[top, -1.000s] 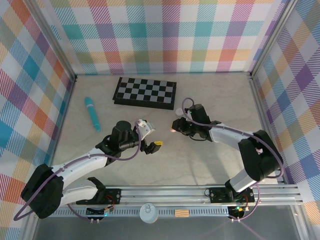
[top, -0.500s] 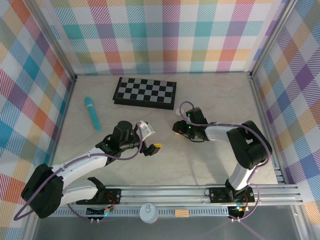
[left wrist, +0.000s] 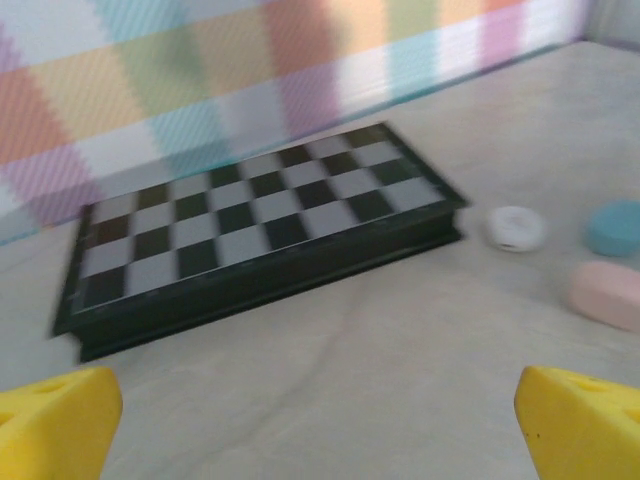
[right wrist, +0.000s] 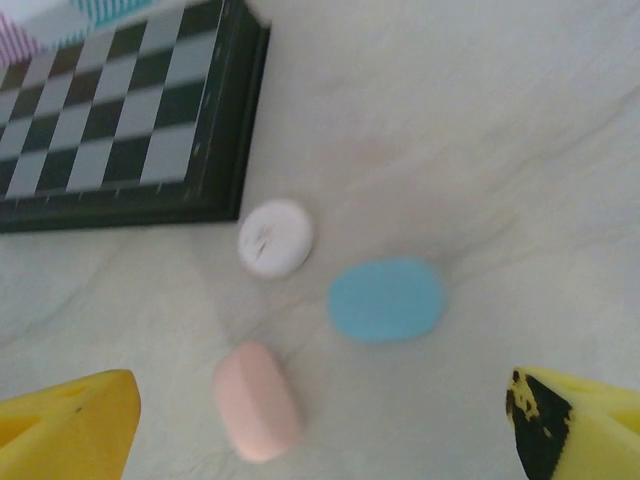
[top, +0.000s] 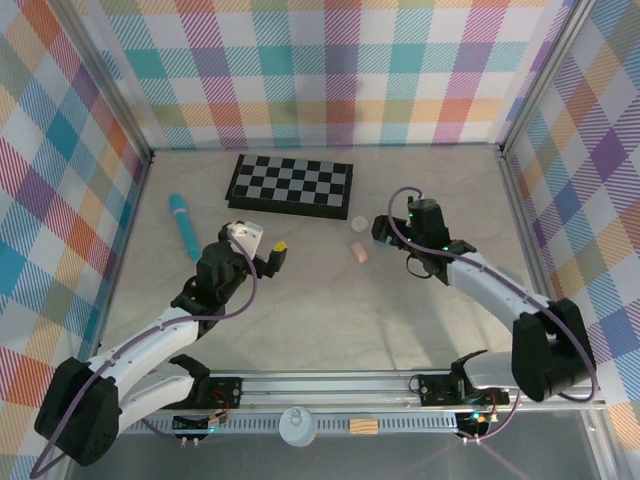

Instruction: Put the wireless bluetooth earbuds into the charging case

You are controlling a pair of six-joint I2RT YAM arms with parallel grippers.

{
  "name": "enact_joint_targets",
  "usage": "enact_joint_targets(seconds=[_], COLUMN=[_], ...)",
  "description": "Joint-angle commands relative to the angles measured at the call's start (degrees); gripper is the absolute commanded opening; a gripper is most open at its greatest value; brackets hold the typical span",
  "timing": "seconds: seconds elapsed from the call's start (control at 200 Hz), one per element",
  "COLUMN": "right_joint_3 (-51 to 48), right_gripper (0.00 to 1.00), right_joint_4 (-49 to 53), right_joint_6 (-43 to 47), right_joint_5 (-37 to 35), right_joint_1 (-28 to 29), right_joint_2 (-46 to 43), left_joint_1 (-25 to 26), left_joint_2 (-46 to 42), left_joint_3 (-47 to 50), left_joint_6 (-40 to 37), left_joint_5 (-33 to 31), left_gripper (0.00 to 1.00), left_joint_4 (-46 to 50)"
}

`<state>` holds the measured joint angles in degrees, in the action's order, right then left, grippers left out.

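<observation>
Three closed pebble-like charging cases lie on the table in front of the chessboard: a white round one (right wrist: 275, 237), a light blue one (right wrist: 386, 298) and a pale pink one (right wrist: 256, 400). The pink case (top: 360, 252) and the white case (top: 358, 221) also show from above. No loose earbuds are in sight. My right gripper (top: 379, 232) hovers over the cases, open (right wrist: 320, 440), with nothing between its yellow fingers (right wrist: 70, 425). My left gripper (top: 258, 240) is further left, open and empty (left wrist: 320, 430); the white case (left wrist: 515, 228) lies ahead to its right.
A folded black-and-white chessboard (top: 290, 185) lies behind the cases, and is close in the left wrist view (left wrist: 250, 230). A long teal stick (top: 184, 226) rests at the left. Checked walls enclose the table on three sides. An aluminium rail (top: 350, 385) runs along the near edge.
My right gripper has drawn back to the right, off the pink case, which now lies uncovered on the table. My left gripper has swung up and to the left, away from the middle.
</observation>
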<state>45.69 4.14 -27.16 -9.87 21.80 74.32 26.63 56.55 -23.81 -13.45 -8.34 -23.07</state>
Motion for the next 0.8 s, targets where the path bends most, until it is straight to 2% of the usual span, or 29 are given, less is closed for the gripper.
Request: enact_joint_targets(seconds=[0.0,0.085,0.205,0.38,0.525,0.62,0.735,0.795], right_joint_3=[-0.8,-3.4,-5.8,-12.3,-16.7,-19.1,-21.6,-20.7], right_gripper=[0.96,0.98,0.99,0.99,0.99,0.99,0.99,0.99], right_joint_4=[-2.5,-6.9,-8.9,-15.8,-22.3,-28.0,-36.3,-34.9], right_joint_6=[12.0,16.8,17.9,21.7,23.3,24.7,23.8,23.4], right_joint_5=[-5.4,-5.4,-2.4,-0.1,2.4,4.4,6.5,8.7], right_joint_1=[-3.1,-5.7,-9.1,-13.3,-17.7,-19.3,-20.7,-20.7], right_joint_2=[-3.0,-3.9,-4.2,-5.3,-5.3,-4.1,-1.1,-0.6], left_joint_1=[-3.8,-7.0,-10.1,-15.4,-18.2,-20.5,-22.3,-22.4], left_joint_2=[1.0,2.5,5.4,11.8,18.7,23.8,28.0,29.4], left_joint_3=[3.1,4.4,5.6,7.0,6.7,7.1,6.7,7.1], left_joint_6=[1.9,3.4,5.1,8.7,8.7,9.7,11.3,11.4], left_joint_5=[-8.0,-7.9,-7.4,-2.3,-0.4,1.7,3.2,3.3], left_gripper=[1.00,1.00,1.00,1.00,1.00,1.00,1.00,1.00], left_joint_4=[-5.7,-8.7,-12.3,-19.4,-24.7,-30.8,-33.2,-35.5])
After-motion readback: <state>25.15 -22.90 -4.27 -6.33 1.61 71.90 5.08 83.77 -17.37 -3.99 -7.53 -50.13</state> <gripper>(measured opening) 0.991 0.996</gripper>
